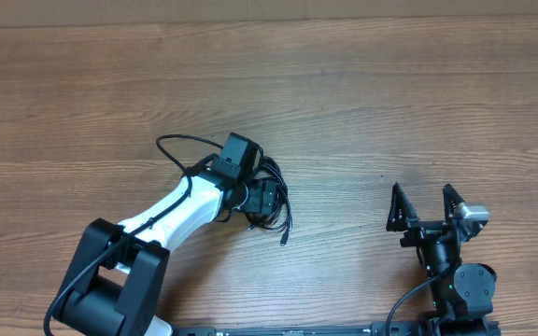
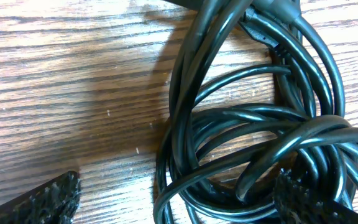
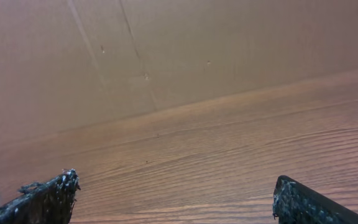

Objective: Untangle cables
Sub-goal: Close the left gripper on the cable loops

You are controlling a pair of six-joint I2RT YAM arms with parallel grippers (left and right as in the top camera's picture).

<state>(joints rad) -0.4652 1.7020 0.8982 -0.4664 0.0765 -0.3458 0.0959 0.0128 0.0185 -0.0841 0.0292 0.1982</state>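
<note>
Wooden table [image 1: 344, 84], tangled cables [image 2: 182, 106] under wide-spread left fingers [image 2: 48, 202], right fingers [image 3: 42, 202] likewise spread.

White left arm [image 1: 177, 211], black textured fingers [image 2: 51, 198]

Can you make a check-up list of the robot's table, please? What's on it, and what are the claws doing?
Surface: wooden table, bare grain.
Job's things: cables, thin, black, bundled in one knotted coil.
Clutter: nothing seen.
End effectors: left end effector open, low over the coil; right end effector open, empty, well apart from the coil.
Cables: thick arm cable loops beside the left arm.
Surroundings: brown cardboard wall behind the table.
</note>
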